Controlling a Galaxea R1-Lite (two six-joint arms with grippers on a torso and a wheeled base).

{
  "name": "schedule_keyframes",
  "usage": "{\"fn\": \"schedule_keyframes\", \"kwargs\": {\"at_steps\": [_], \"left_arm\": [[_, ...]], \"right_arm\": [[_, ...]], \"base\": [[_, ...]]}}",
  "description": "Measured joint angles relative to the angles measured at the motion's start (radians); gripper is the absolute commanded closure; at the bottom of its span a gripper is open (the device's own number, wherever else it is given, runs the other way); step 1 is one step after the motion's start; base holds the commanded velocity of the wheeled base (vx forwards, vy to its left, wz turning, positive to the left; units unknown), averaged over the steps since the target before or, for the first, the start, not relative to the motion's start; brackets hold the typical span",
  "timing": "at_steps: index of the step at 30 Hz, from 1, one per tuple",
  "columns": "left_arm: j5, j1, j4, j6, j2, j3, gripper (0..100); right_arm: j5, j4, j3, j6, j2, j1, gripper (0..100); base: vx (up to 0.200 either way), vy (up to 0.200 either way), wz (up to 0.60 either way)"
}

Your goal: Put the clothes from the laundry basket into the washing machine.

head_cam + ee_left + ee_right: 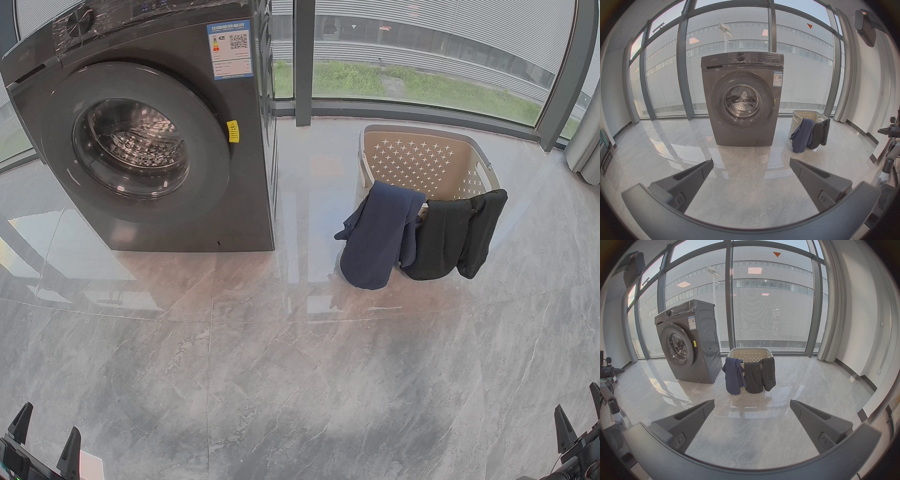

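Left claw (pixel 47 430): fingers apart, holding nothing, well above the grey tiled floor (pixel 281 375).
Dark grey front-loading washing machine (pixel 144 125): on the floor, round glass door closed.
Beige perforated plastic laundry basket (pixel 431 134): on the floor, right of the machine, apart from it.
Navy blue garment (pixel 378 237): draped over the basket's near rim.
Black garment (pixel 450 237): same rim, just right of the navy one.
Right claw (pixel 576 405): fingers apart, holding nothing.

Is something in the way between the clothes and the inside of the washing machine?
Yes: the round door of the washing machine looks shut, covering the drum. Bare floor alone lies between the laundry basket and the machine, and between the open left claw and right claw and the clothes hanging over its rim.
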Motion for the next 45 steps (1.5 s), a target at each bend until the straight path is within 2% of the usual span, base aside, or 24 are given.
{"fn": "schedule_keyframes", "kwargs": {"at_steps": [6, 15, 33, 39, 45], "left_arm": [[0.000, 0.000, 0.000, -0.002, 0.000, 0.000, 0], [0.001, 0.000, -0.001, -0.004, 0.000, 0.000, 0], [0.001, -0.001, -0.001, -0.006, 0.000, 0.000, 0], [0.001, -0.001, -0.001, -0.006, 0.000, 0.000, 0], [0.002, -0.001, 0.000, -0.007, 0.000, 0.000, 0]], "right_arm": [[0.000, 0.000, 0.000, 0.000, 0.000, -0.001, 0], [-0.001, 0.000, 0.000, 0.000, 0.000, 0.000, 0], [0.000, 0.000, 0.000, 0.000, 0.000, 0.000, 0], [0.000, 0.000, 0.000, 0.000, 0.000, -0.001, 0], [0.000, 0.000, 0.000, 0.000, 0.000, 0.000, 0]], "base": [[0.000, -0.200, 0.00], [0.000, 0.000, 0.00], [0.200, 0.000, 0.00], [0.000, 0.000, 0.00], [0.000, -0.200, 0.00]]}}
